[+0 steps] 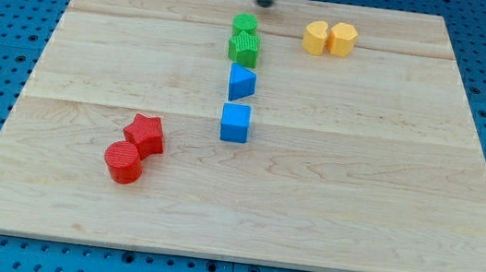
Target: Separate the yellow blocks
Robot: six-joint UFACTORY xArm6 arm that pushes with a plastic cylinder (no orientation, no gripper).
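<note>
We take the blue cube (235, 123) as our landmark, near the middle of the wooden board (381, 218). The two yellow blocks sit toward the view's top right of it, touching: a yellow rounded block (315, 37) on the left and a yellow hexagonal block (342, 38) on the right. Directly above the cube lie a blue triangular block (242, 83), then two green blocks (244, 41), stacked close. A red star (144, 133) and red cylinder (124, 162) touch, lower left of the cube. Our tip (265, 3) stands above the greens, left of the yellows, apart from them. No jaws: a plain rod.
</note>
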